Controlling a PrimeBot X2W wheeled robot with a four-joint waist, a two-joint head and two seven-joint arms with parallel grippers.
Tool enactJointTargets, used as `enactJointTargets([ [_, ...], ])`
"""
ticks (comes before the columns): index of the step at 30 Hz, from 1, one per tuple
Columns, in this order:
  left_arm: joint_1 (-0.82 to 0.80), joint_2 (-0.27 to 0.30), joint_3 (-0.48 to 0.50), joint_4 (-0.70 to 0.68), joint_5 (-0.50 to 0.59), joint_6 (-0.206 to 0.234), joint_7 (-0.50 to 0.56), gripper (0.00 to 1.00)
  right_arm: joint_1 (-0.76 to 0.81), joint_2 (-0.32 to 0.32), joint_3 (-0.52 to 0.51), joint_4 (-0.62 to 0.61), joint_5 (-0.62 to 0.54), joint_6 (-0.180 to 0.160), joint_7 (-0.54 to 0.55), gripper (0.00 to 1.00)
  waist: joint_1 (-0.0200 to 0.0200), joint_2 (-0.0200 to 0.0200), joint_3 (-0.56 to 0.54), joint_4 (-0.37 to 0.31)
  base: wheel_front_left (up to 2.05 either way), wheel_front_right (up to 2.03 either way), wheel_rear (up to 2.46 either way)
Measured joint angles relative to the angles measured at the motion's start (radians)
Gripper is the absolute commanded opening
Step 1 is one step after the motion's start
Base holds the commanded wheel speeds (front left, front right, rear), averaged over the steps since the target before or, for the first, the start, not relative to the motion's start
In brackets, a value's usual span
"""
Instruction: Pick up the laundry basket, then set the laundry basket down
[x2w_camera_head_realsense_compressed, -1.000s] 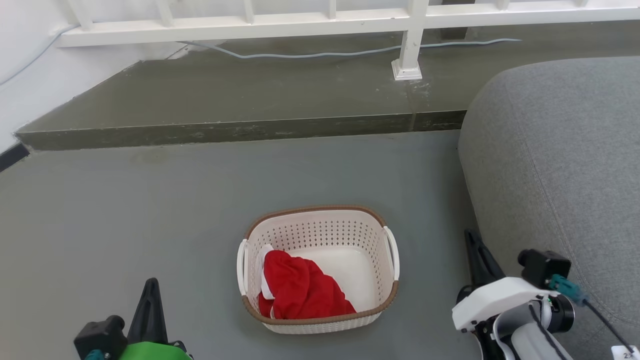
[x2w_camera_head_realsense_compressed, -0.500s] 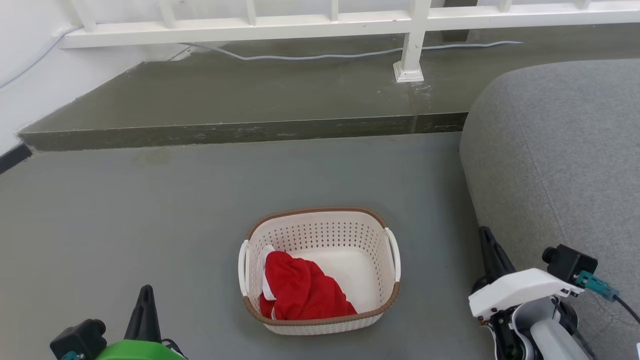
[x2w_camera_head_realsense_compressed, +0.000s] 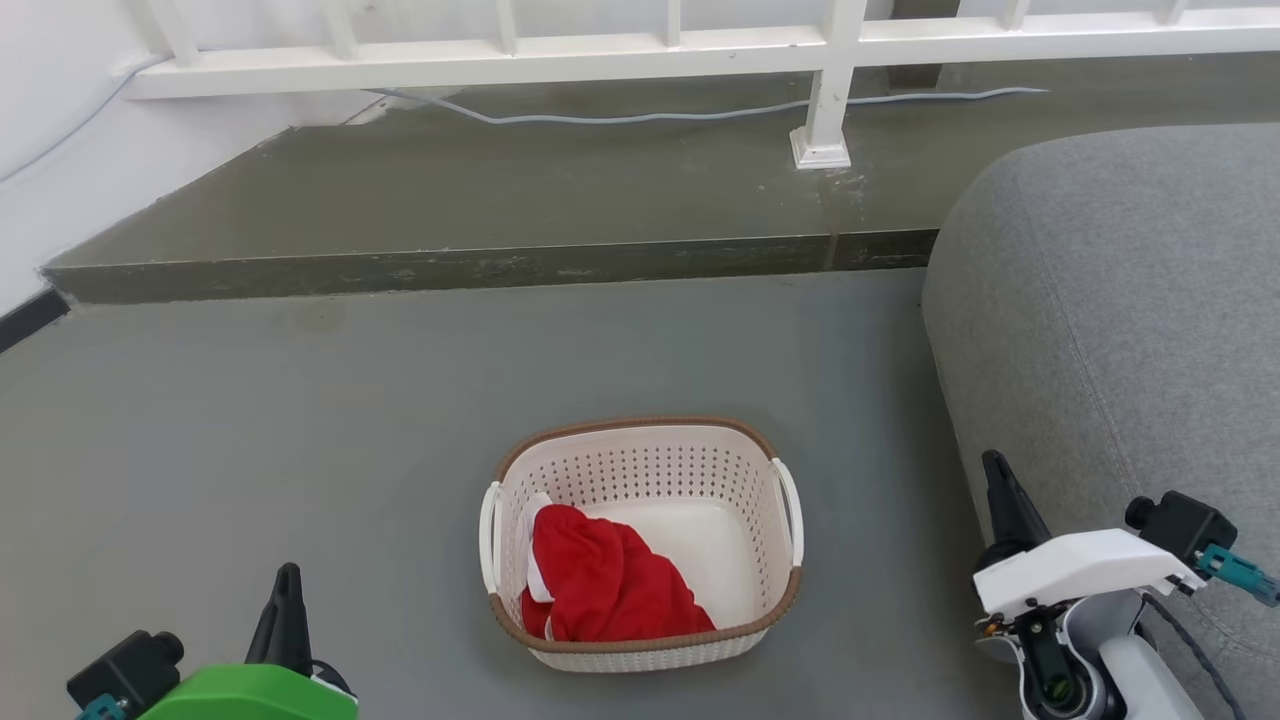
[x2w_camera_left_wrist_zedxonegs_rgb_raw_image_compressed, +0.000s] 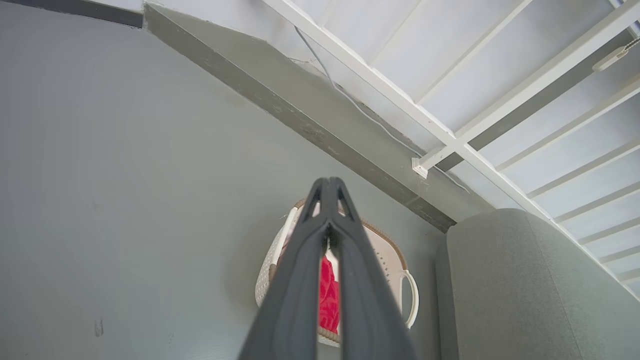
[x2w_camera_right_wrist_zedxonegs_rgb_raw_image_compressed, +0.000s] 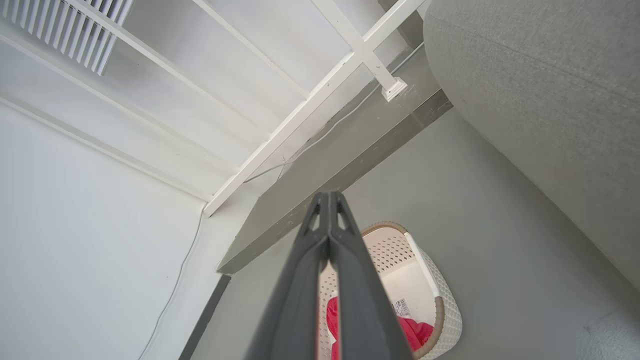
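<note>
Laundry basket (x2w_camera_head_realsense_compressed: 650, 470), sticker (x2w_camera_right_wrist_zedxonegs_rgb_raw_image_compressed: 401, 307) seen from right wrist, left hand (x2w_camera_left_wrist_zedxonegs_rgb_raw_image_compressed: 328, 183) clenched, right hand (x2w_camera_right_wrist_zedxonegs_rgb_raw_image_compressed: 328, 196) clenched

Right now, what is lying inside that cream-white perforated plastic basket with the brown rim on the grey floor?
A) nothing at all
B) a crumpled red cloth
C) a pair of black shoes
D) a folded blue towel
B: a crumpled red cloth lies in the cream-white perforated plastic laundry basket, bunched toward the robot's left side, with bare white bottom showing beside it.
</note>
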Motion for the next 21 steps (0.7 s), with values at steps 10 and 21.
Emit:
enactJointTargets([
  [10,-0.021,0.001,0.013,0.021,-0.135,-0.022,0.035,0.0,-0.001,-0.004,-0.038,-0.001,0.132,0.025,0.033,0.0,0.0,0.0,-0.004,0.003,0.0,0.0,0.0],
  [21,-0.046,0.002,0.036,0.038,-0.294,-0.045,0.069,0.0,-0.004,-0.007,-0.078,-0.001,0.276,0.052,0.067,0.0,0.0,0.0,-0.008,0.006,0.0,0.0,0.0],
])
